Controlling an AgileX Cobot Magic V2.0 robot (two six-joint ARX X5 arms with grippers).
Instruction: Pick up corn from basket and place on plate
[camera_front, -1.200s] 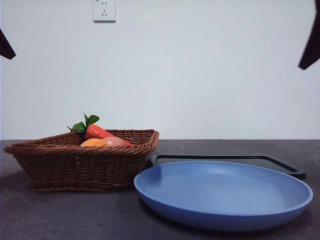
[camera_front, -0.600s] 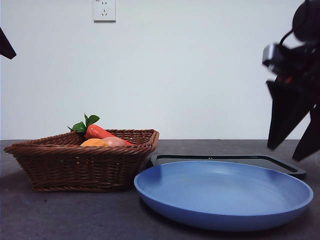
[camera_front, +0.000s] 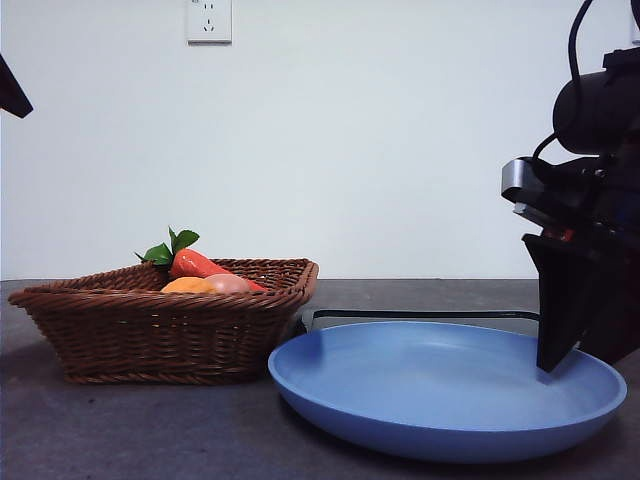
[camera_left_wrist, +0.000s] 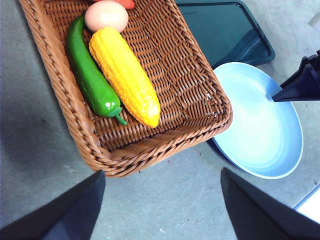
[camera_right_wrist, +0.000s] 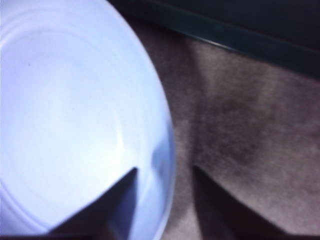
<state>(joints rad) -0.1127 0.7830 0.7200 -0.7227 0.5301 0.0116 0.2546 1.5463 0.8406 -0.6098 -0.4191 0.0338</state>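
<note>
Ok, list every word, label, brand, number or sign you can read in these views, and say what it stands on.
None can be read.
The wall socket has tiny marks at its top edge: too small to read.
The basket, corn, plate, black tray and the right hand over the plate's rim show no writing.

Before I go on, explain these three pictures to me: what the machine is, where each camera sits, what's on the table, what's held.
It is a two-armed robot at a table; each arm ends in a gripper with two black jaws.

One camera looks level across the table. The other two ride on the wrists and look down.

On the table: a basket holding corn, a green pepper, a pinkish item and a carrot; beside it a blue plate, bare; behind that a black tray.

The right gripper, jaws open, straddles the plate's rim. The left gripper, also open, hangs above the basket's edge. Neither holds anything.
</note>
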